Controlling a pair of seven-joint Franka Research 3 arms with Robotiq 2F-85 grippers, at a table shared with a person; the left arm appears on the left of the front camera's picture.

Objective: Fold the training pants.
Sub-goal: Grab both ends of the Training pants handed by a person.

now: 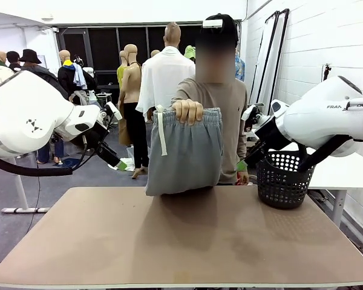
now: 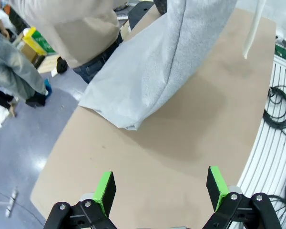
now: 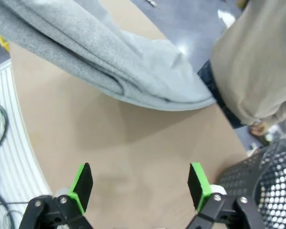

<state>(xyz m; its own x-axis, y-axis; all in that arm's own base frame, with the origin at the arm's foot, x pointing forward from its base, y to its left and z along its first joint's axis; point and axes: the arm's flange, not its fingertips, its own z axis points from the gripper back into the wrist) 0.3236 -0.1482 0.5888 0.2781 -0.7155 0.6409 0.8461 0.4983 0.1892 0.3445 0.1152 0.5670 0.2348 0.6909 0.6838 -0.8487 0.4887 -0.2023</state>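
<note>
both the left tool [image 2: 160,185] and the right tool [image 3: 140,183] hang empty with fingers apart, the training pants [image 1: 184,154] ahead of them, dangling from a person's hand [image 1: 187,112], lower end just above the bench [image 1: 181,241], so the folding seems barely begun.

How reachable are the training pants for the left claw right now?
Probably yes. The left claw is open over the table, and the training pants hang from the person's hand, lower end at the table's far edge. Nothing lies between them.
</note>
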